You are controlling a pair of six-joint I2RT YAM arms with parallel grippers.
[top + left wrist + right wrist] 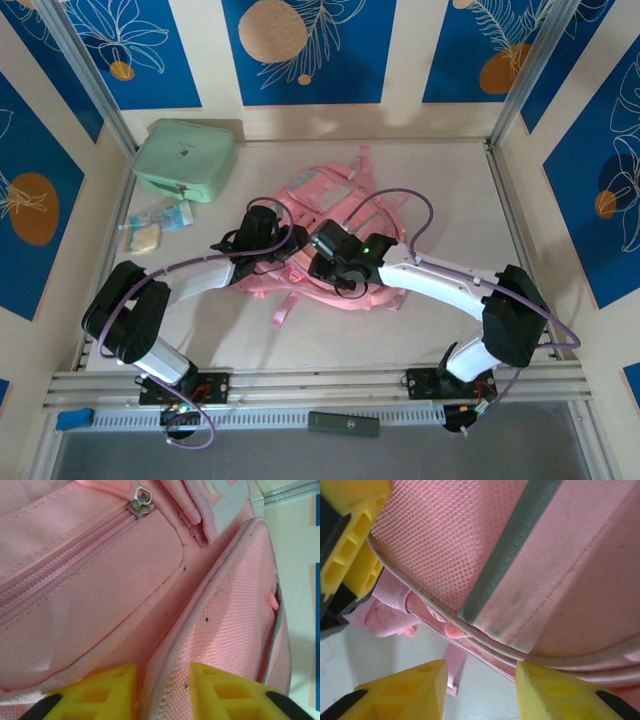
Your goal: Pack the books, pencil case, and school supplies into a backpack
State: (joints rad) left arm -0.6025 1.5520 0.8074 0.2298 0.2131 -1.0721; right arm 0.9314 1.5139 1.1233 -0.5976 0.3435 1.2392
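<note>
The pink backpack (345, 205) lies flat in the middle of the table, straps spread. My left gripper (285, 240) is at its left side. In the left wrist view this gripper (164, 690) is open around the white-piped edge (200, 605) of a mesh flap, beside a zipped pocket (75, 565). My right gripper (322, 264) hovers at the backpack's near edge. In the right wrist view it (480, 690) is open, with bare table and a strap end (451, 672) between its fingertips; the backpack's rim touches its right finger (555, 690). The books, pencil case and school supplies are hidden.
A mint-green boxy case (185, 158) stands at the back left. A clear plastic packet (155, 224) lies in front of it. Metal frame rails (510, 215) border the table. A dark bar (343, 423) rests on the near rail.
</note>
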